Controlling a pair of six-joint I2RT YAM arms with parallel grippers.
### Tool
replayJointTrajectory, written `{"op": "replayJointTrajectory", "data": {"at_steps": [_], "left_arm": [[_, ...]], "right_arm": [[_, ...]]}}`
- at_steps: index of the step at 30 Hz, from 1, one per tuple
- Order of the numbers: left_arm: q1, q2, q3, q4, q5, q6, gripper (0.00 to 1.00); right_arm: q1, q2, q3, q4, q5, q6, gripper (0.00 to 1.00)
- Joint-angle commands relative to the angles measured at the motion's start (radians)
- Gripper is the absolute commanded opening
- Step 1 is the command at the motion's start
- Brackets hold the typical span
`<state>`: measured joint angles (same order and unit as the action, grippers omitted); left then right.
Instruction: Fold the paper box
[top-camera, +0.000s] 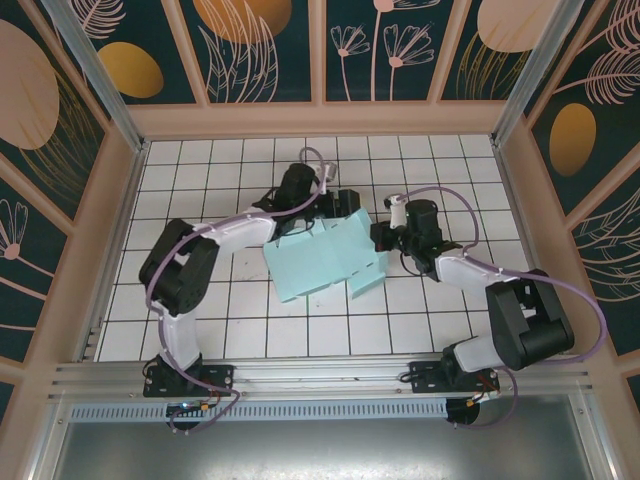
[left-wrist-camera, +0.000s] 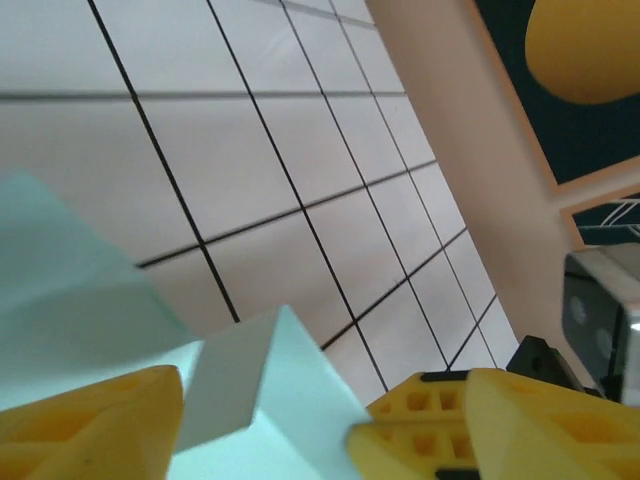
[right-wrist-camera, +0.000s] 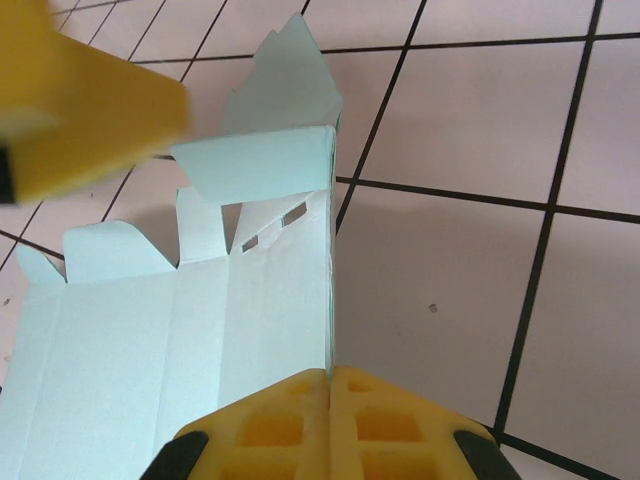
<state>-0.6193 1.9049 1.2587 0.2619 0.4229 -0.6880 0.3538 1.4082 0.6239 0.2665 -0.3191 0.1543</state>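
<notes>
Mint-blue paper box (top-camera: 322, 262) lies as a flat cut sheet on the white tiled floor (top-camera: 200, 170), about in the middle, between the 2 arms. Peach walls (top-camera: 320, 120) close the floor in on the left, the right and the far side. A metal rail (top-camera: 320, 375) runs along the near side. Bare tiles lie all around the sheet: a wide strip by the rail, some rows by the far wall, and more on the left. The walls are well apart from the sheet.

The left gripper (top-camera: 343, 203) is at the far edge of the sheet. In the left wrist view its yellow fingers (left-wrist-camera: 90, 430) stand wide apart. A raised flap of the card sticks up between them. I cannot tell if a finger touches the flap.

The right gripper (top-camera: 386, 240) is at the right edge of the sheet. In the right wrist view its 2 yellow fingers (right-wrist-camera: 270, 430) are pressed together. The right edge of the card runs straight down into them, so they pinch it.

From above, the left gripper hides part of the sheet's far edge. The left wrist view cuts off most of the card at the left and the bottom. In the right wrist view a blurry yellow shape (right-wrist-camera: 70, 110) sits at the top left, too fuzzy to make out.
</notes>
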Motion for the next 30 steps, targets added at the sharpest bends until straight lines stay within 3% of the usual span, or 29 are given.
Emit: {"op": "replayJointTrajectory", "data": {"at_steps": [1,6,15,30], "left_arm": [[0.061,-0.044,-0.061,-0.015,-0.037,0.050,0.80],[0.089,-0.041,-0.119,-0.111,-0.082,0.098,0.88],[0.089,0.019,-0.139,-0.104,-0.076,0.097,0.90],[0.087,0.164,-0.062,-0.062,0.098,0.058,0.75]], "right_arm": [[-0.019,-0.030,-0.016,0.037,-0.026,-0.015,0.00],[-0.020,-0.030,-0.016,0.041,-0.037,-0.010,0.00],[-0.021,-0.026,0.002,0.040,-0.060,-0.007,0.00],[-0.020,-0.025,0.005,0.043,-0.078,0.004,0.00]]}}
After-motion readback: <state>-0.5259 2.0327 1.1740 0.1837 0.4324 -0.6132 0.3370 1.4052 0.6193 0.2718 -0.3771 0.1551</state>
